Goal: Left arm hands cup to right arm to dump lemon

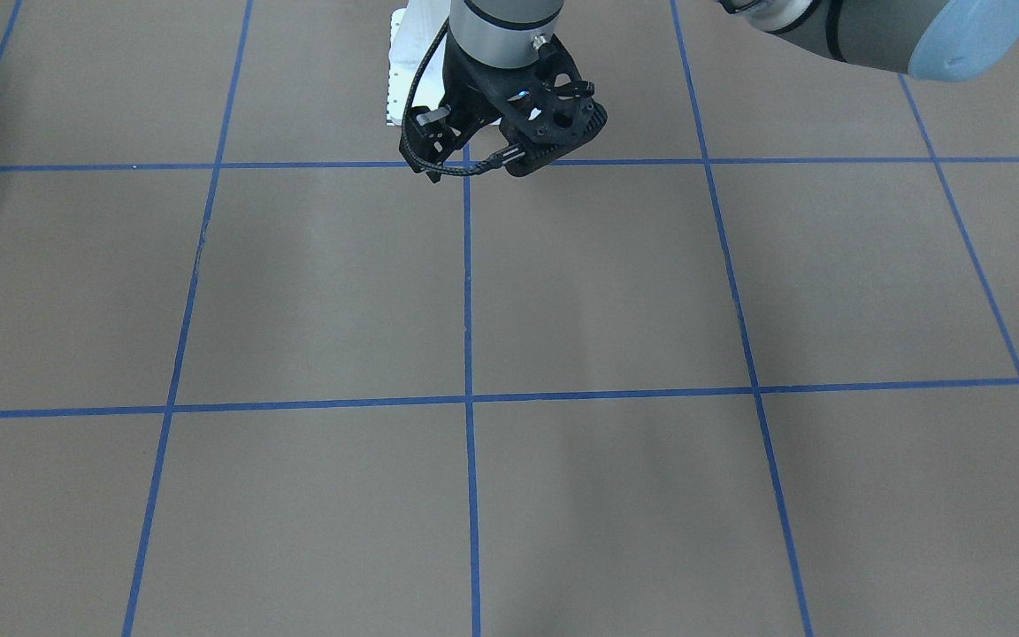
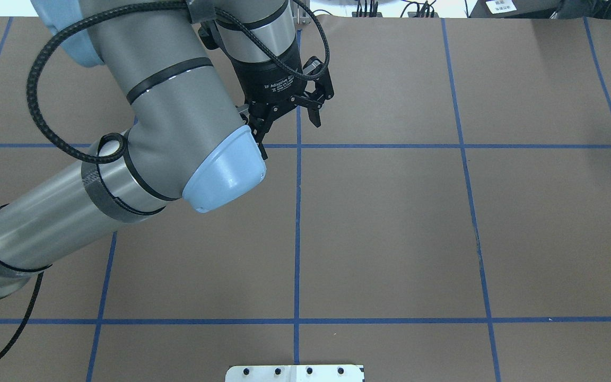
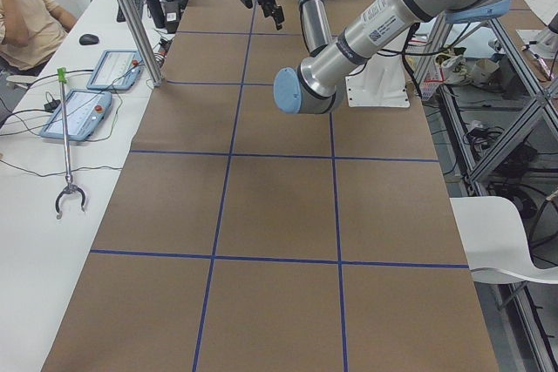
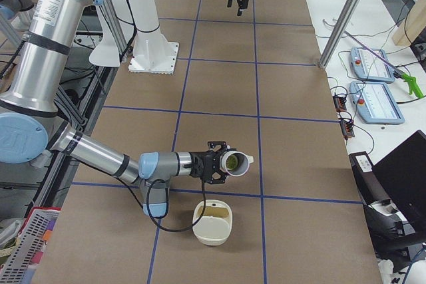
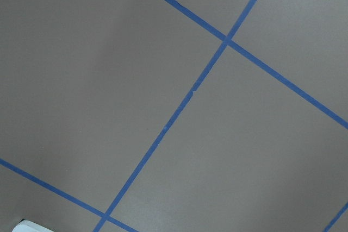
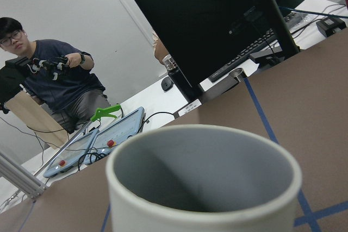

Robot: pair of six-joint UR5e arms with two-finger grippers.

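Note:
The off-white cup (image 4: pixel 242 163) lies on its side at the tip of my right gripper (image 4: pixel 217 166), above the table near its right end. The yellow-green lemon (image 4: pixel 230 161) shows inside its mouth. In the right wrist view the cup's rim (image 6: pixel 204 188) fills the foreground and its grey inside hides the lemon. The right gripper is closed on the cup. My left gripper (image 2: pixel 290 135) hangs open and empty over the table's middle far side. It also shows in the front-facing view (image 1: pixel 474 168).
An off-white bowl (image 4: pixel 212 222) sits on the table just below and in front of the cup. The robot's white base plate (image 2: pixel 295 373) is at the near edge. Operators sit beside the table; tablets and a monitor stand on the side benches.

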